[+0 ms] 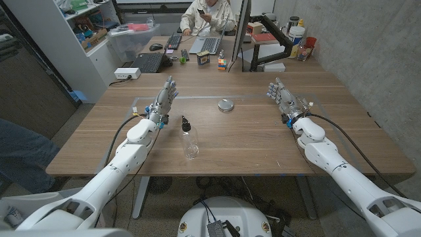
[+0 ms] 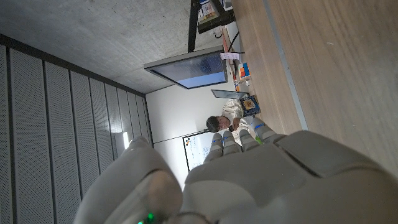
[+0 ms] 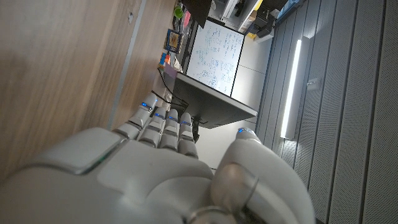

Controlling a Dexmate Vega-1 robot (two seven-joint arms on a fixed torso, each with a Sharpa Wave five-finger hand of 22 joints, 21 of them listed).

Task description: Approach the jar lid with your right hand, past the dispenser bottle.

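Head view: round metal jar lid (image 1: 226,105) beyond clear cylindrical dispenser bottle (image 1: 189,138).

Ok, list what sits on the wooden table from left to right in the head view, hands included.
left hand → dispenser bottle → jar lid → right hand

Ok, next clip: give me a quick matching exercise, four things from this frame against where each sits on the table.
Things:
1. jar lid
2. dispenser bottle
3. left robot hand
4. right robot hand

Places:
A. right side of the table, holding nothing
B. standing near the table's middle, cap on top
C. left side of the table, holding nothing
D. beyond the bottle, toward the far edge

Pairs: 1-D, 2-B, 3-C, 4-A
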